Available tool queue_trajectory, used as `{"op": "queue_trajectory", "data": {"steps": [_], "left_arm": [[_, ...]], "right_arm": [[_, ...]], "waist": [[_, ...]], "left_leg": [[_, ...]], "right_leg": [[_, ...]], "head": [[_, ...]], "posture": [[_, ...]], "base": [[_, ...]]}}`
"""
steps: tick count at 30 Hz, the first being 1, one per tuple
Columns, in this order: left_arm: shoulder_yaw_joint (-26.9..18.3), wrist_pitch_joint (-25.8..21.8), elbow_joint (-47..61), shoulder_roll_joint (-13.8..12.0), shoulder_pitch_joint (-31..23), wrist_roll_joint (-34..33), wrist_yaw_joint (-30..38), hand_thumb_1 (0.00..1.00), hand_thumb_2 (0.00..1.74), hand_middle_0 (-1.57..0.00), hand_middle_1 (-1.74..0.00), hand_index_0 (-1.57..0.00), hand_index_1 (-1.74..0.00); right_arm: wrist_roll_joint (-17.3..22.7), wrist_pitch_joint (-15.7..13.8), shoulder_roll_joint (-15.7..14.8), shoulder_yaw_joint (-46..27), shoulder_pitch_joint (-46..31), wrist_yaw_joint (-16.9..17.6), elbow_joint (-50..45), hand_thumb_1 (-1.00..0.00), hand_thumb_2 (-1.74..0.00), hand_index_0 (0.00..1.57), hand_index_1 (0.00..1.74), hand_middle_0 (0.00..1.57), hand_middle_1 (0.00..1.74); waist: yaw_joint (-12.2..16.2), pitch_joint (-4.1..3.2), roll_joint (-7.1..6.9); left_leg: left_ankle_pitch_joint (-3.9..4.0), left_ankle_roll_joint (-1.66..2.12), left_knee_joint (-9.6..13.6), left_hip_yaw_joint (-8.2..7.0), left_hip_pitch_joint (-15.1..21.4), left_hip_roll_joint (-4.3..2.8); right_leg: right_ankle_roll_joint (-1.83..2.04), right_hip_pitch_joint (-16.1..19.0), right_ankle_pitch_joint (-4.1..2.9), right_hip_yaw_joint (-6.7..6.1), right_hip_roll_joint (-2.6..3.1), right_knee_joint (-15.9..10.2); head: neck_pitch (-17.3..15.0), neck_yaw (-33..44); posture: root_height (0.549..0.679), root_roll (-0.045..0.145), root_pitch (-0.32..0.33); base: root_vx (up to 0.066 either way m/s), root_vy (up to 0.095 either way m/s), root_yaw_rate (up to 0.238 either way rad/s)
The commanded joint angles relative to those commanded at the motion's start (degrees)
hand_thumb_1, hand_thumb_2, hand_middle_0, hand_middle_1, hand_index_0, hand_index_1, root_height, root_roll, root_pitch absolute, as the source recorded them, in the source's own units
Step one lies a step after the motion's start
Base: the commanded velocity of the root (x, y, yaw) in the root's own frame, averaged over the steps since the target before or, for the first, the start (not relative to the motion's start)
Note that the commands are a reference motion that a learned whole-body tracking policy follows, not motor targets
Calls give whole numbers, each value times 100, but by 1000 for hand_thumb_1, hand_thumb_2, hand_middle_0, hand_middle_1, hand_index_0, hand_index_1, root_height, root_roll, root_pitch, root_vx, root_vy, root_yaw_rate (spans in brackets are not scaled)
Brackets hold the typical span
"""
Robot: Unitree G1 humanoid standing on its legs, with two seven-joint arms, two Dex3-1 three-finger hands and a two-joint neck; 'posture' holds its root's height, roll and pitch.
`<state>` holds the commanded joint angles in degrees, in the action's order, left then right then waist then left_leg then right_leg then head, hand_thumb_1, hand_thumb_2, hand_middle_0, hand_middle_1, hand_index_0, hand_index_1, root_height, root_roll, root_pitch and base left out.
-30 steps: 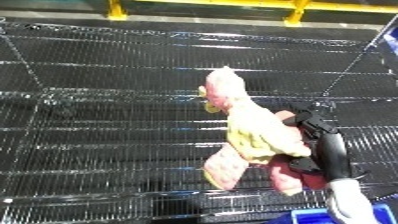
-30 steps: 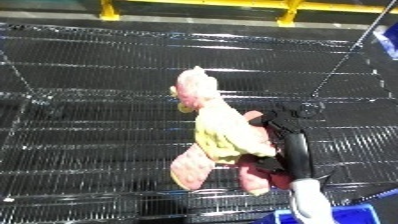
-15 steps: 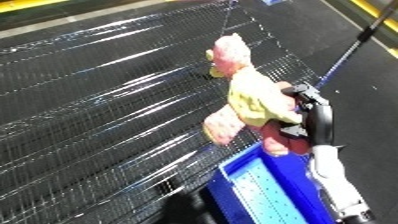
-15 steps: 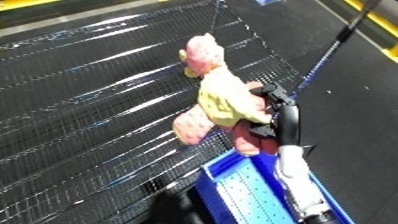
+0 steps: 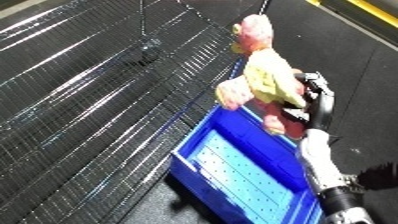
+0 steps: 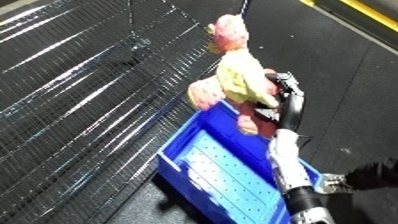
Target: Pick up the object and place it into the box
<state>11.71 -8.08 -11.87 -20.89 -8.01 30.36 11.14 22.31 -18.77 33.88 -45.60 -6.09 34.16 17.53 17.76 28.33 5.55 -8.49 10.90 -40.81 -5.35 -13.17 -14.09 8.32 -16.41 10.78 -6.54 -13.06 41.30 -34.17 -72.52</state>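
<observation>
Gripping the plush toy [image 5: 265,82] over the blue bin [image 5: 213,172] — right hand [image 5: 313,95], fingers seemingly curled round it.

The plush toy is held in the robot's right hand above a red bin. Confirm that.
Not quite: the bin is blue, not red, as the left eye view shows. The rest stands: the plush toy is held in the robot's right hand above the bin's far end, not yet set inside.
</observation>
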Motion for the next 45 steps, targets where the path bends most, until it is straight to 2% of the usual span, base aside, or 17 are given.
{"op": "queue_trajectory", "data": {"steps": [4,6,10,18,31,37,42,45], "left_arm": [[43,-67,12,-40,-70,-3,-20,1000,1740,-1570,-1740,-1570,-1740],[65,-90,20,-78,-99,-37,-36,1000,1740,-1570,-1740,-1570,-1740],[78,-104,26,-149,-129,-119,-53,1000,1740,-1570,-1740,-1570,-1740],[42,-132,133,-252,-149,-214,-52,1000,1740,-1570,-1740,-1570,-1740],[-42,-85,253,-252,-209,-349,-18,1000,1740,-1570,-1740,-1570,-1740],[-81,-72,287,-219,-213,-305,-33,1000,1740,-1570,-1740,-1570,-1740],[-179,-50,304,-149,-227,-256,-46,1000,1740,-1570,-1740,-1570,-1740],[-272,-17,274,-98,-241,-269,-62,1000,1740,-1570,-1740,-1570,-1740]], "right_arm": [[475,-267,-196,-318,179,430,582,-700,-1218,1099,1218,1099,1218],[742,-379,-231,-397,261,507,884,-600,-1044,942,1044,942,1044],[1043,-453,-185,-446,324,467,1299,-400,-696,628,696,628,696],[1314,-536,-112,-499,241,287,1659,0,0,0,0,0,0],[1666,-633,-296,-309,230,31,1659,0,0,0,0,0,0],[1736,-613,-391,-116,244,-194,1487,0,0,0,0,0,0],[1488,-495,-504,292,222,-471,927,0,0,0,0,0,0],[904,-257,-528,668,143,-597,346,0,0,0,0,0,0]], "waist": [[40,-27,45],[34,-37,63],[20,-66,74],[-13,-105,52],[-121,-141,34],[-178,-131,12],[-251,-130,-15],[-313,-124,-43]], "left_leg": [[-2,13,23,-11,15,-11],[2,21,37,-13,18,-15],[11,32,70,-19,27,-19],[62,42,141,-22,26,-23],[129,39,295,-26,88,-2],[152,41,321,-17,96,9],[177,32,369,-3,116,22],[188,27,378,18,116,31]], "right_leg": [[-8,22,-23,6,22,-45],[-8,31,-30,16,27,-55],[-5,46,-32,35,32,-81],[2,71,-5,48,42,-158],[22,150,35,82,64,-251],[24,167,49,90,67,-262],[26,181,61,98,70,-267],[28,187,77,111,72,-243]], "head": [[9,-124],[18,-174],[28,-185],[-11,-140],[-101,-152],[-167,160],[-192,669],[-238,1142]], "posture": [[629,89,-239],[629,88,-237],[631,88,-233],[633,88,-226],[636,88,-218],[636,88,-219],[636,86,-220],[635,85,-222]], "base": [[-4,-3,-5],[-7,-10,15],[-3,-8,0],[8,-4,0],[9,-4,8],[3,0,10],[5,-2,19],[-1,-4,35]]}}
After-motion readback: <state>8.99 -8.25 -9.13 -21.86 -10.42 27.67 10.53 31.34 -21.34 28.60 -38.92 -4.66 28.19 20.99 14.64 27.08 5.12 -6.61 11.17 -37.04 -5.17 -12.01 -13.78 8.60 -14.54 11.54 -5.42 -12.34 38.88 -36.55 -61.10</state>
